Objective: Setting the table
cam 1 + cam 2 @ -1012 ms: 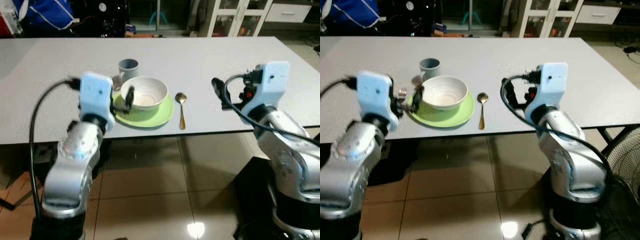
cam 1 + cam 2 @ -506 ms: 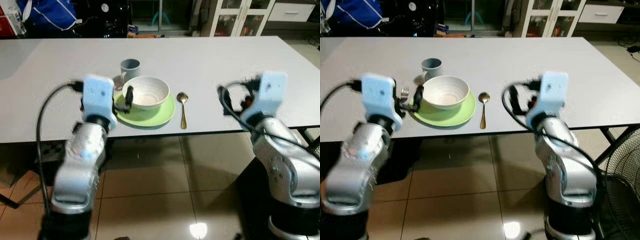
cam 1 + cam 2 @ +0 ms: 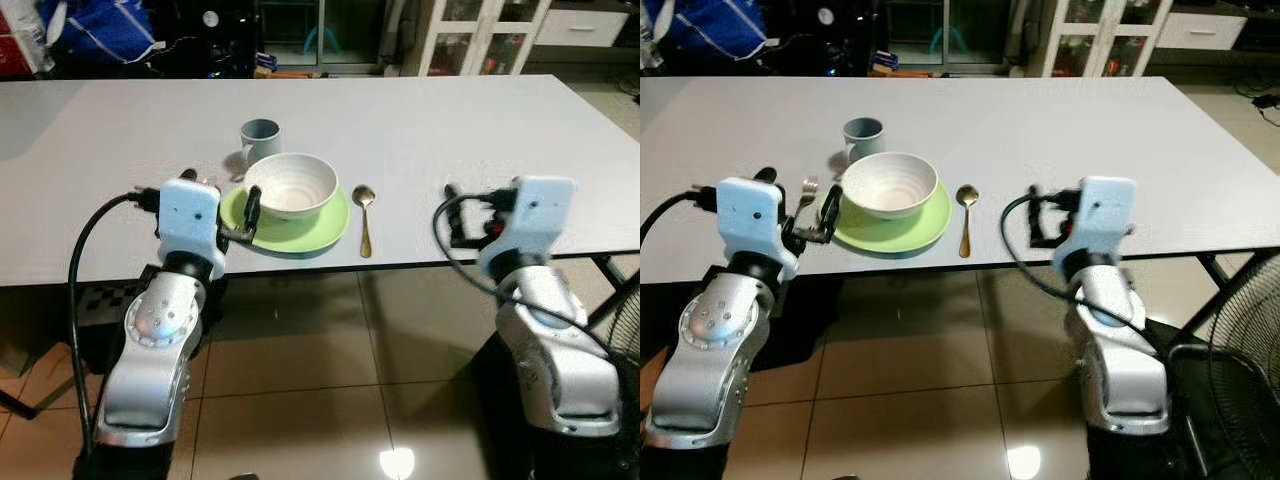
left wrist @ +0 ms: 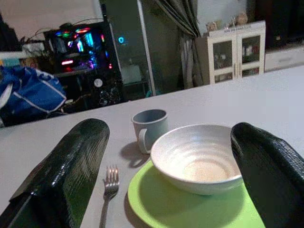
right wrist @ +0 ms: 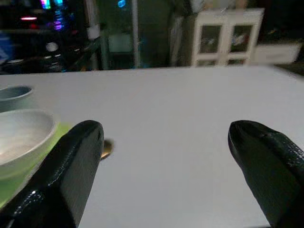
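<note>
A place setting stood on the grey desk [image 3: 420, 120] near its front edge. A white bowl [image 3: 291, 185] sat on a green plate [image 3: 300, 228]. A blue-grey mug [image 3: 260, 136] stood just behind the bowl, apart from it. A fork [image 4: 109, 190] lay on the desk just beside the plate, on the robot's left. A gold spoon [image 3: 363, 217] lay just beside the plate on the right, bowl end away from the robot.

The left hand [image 4: 166, 175] was held at the desk edge, fingers spread wide and empty, facing the bowl and plate. The right hand [image 5: 175, 166] was held over the desk edge, well right of the spoon, fingers likewise spread and empty.

No brand, label or writing was legible on any item. A white cabinet [image 3: 470, 35] stood beyond the desk.
</note>
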Robot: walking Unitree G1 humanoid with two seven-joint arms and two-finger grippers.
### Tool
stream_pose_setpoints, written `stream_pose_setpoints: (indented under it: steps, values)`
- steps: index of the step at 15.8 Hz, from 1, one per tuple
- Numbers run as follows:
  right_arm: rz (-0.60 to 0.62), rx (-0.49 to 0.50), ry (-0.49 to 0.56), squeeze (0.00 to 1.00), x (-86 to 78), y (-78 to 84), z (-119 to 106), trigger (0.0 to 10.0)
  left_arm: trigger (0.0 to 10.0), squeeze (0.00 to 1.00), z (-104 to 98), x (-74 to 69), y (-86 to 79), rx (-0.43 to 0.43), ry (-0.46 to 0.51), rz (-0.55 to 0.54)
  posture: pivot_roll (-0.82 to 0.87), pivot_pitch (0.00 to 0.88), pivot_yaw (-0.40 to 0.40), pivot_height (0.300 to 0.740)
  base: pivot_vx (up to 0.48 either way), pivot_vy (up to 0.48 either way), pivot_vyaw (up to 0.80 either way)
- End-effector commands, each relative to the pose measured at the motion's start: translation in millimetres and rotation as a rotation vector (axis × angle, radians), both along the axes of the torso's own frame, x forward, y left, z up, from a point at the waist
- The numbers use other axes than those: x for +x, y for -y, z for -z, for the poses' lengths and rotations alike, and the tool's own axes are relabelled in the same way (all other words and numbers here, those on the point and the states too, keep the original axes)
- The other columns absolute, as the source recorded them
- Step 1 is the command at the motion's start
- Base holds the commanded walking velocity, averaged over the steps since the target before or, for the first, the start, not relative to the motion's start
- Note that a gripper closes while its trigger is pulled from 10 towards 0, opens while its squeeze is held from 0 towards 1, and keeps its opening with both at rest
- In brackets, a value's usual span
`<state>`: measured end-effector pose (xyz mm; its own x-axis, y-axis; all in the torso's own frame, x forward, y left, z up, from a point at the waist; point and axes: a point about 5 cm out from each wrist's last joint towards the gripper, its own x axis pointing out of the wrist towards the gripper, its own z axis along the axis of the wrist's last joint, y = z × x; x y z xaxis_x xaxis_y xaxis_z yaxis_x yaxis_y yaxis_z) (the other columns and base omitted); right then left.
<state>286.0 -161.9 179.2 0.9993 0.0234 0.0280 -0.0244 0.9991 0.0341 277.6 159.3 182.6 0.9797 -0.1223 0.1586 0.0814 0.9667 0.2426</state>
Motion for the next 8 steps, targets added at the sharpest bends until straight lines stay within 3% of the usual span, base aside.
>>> stream_pose_setpoints:
  steps: [1, 2, 3, 6, 8]
  values:
    - [-0.084, 0.02, -0.014, 0.0, -3.2, -9.3, 3, 10.0, 10.0, 0.0, 6, -0.8, 2.7, 0.013, -0.014, 0.016, 0.01, 0.0, 0.008, 0.74, 0.0, 0.0, 0.0]
    - [-0.124, -0.013, -0.024, 0.0, -5.3, -14.8, 7, 10.0, 10.0, 0.0, 7, -1.3, 3.1, 0.002, -0.019, 0.01, 0.01, 0.0, 0.005, 0.74, 0.0, 0.0, 0.0]
    - [-0.136, -0.057, -0.02, 0.0, -7.2, -16.5, 13, 10.0, 10.0, 0.0, 4, -3.1, 5.5, -0.01, -0.011, 0.018, 0.02, 0.0, -0.001, 0.74, 0.0, 0.0, 0.8]
    - [-0.111, -0.064, -0.041, 0.0, -6.1, -11.1, 19, 10.0, 10.0, 0.0, 2, -3.8, 10.1, 0.015, 0.001, 0.019, 0.02, 0.0, -0.002, 0.74, 0.0, 0.0, 0.8]
    - [-0.104, -0.066, -0.032, 0.0, -1.3, -9.0, 13, 10.0, 10.0, 0.0, 6, 0.7, 15.3, -0.008, -0.02, 0.026, 0.0, 0.0, -0.01, 0.74, 0.0, 0.0, 0.8]
